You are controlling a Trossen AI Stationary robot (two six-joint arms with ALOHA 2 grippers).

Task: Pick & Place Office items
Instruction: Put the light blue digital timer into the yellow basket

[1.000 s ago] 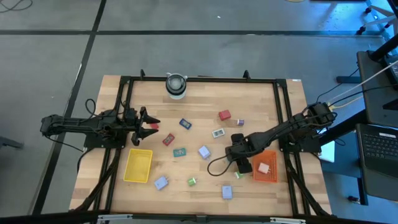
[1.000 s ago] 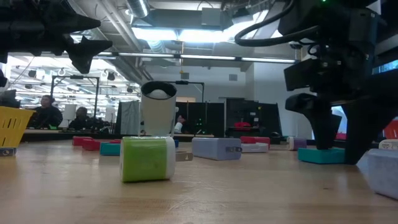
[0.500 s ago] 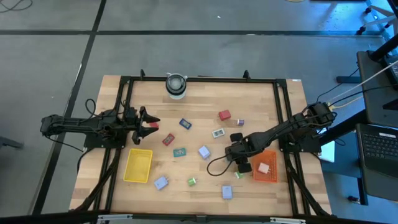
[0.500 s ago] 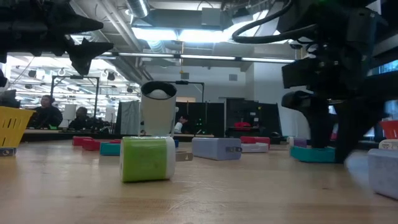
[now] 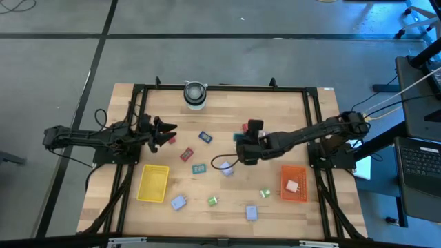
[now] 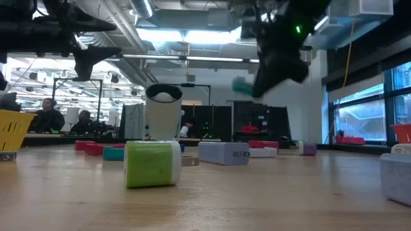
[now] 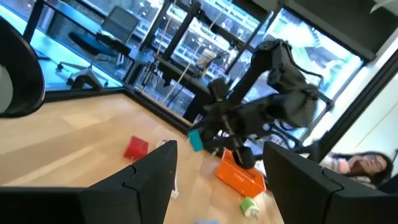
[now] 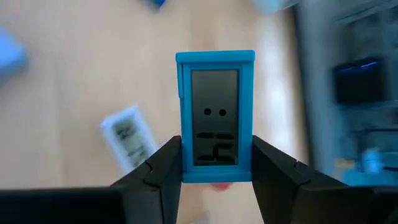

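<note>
My right gripper (image 5: 241, 151) hangs over the table's middle, shut on a teal block (image 8: 215, 115) with a dark face, which also shows in the low view (image 6: 242, 85) and in the left wrist view (image 7: 196, 140). My left gripper (image 5: 167, 132) waits open near the left edge, above the table, with nothing between its fingers (image 7: 155, 171). Other office items lie flat on the wood: a red block (image 5: 248, 127), a blue one (image 5: 204, 136), a teal one (image 5: 199, 167), a lavender one (image 5: 226, 169) and a green one (image 5: 213, 200). My right gripper pinches the teal block between its two fingers (image 8: 165, 168), on the two long sides near one end (image 8: 184, 158). The fingers slant downward from the table's right side and lie along the block. The block is lifted clear of the table, its dark face toward the wrist camera.
A yellow tray (image 5: 153, 182) stands at the near left. An orange-red tray (image 5: 300, 173) with a pale block in it stands at the near right. A grey-white cylinder (image 5: 195, 94) stands at the far edge. A pale packet (image 8: 127, 140) lies below the held block.
My right gripper has risen from beside the orange-red tray and swung toward the table's left and far side, tipping from pointing down to a slant. The teal block, then on the table, is now lifted clear. My left gripper has rolled a little in place.
</note>
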